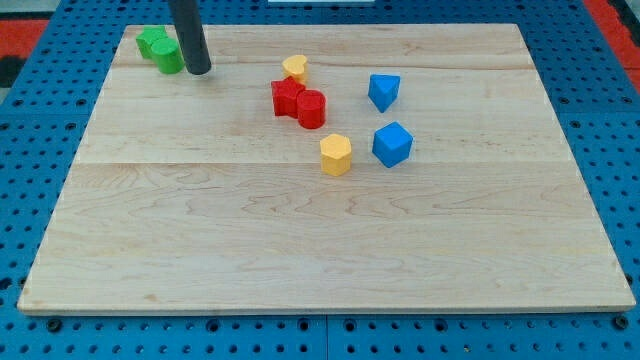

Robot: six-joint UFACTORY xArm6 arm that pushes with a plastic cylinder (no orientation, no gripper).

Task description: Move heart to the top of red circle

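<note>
One nudge is pending: yellow heart is sitting just upper-left of red circle.
My tip, a bare rod lacking jaws, is waiting upper left; it should be pushing gently rightward.

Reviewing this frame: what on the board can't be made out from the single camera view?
- Green blocks: the round one partly hides the one behind.
- Rod: cut off by the view's top; my tip shows, just right of the green.
- Red blocks: two touching and overlapping; the right one is the circle.
- Yellow block behind the red: lower edge hidden; heart shape uncertain.
</note>
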